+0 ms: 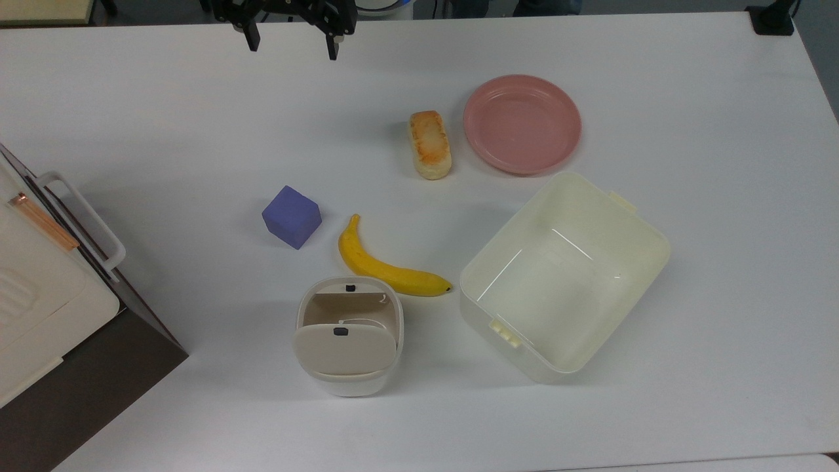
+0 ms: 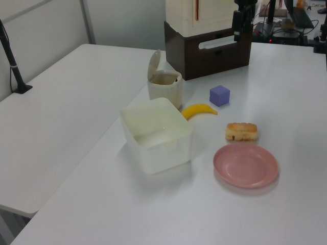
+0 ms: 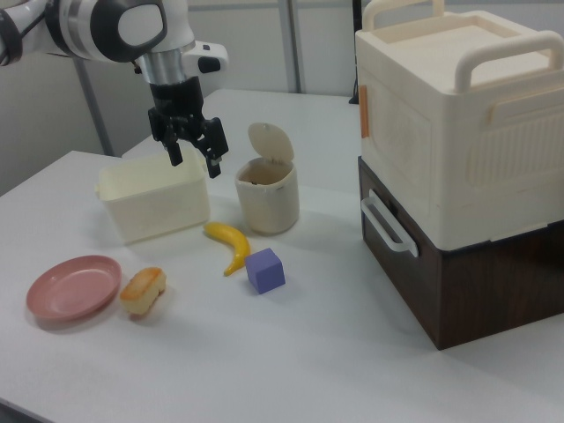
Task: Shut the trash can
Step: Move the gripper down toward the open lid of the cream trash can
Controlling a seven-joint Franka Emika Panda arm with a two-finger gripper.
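Observation:
The trash can [image 1: 347, 383] is a small white bin standing near the table's front edge in the top view, just below the banana. Its beige lid [image 1: 344, 347] is swung up and stands open, so the inside shows. The trash can [image 3: 267, 203] also appears in the right view with its lid [image 3: 269, 141] upright, and the trash can [image 2: 164, 89] sits mid-table in the left view. My gripper [image 1: 292, 47] hangs open and empty over the far table edge, well away from the can. In the right view the gripper [image 3: 195, 164] hovers to the left of the can.
A banana [image 1: 387, 269], a purple cube [image 1: 292, 216], a bread roll [image 1: 429, 144] and a pink plate [image 1: 522, 123] lie between gripper and can. A large cream tub [image 1: 505, 331] stands at the top view's right of the can. A cream box on a brown box [image 1: 39, 295] fills the left edge.

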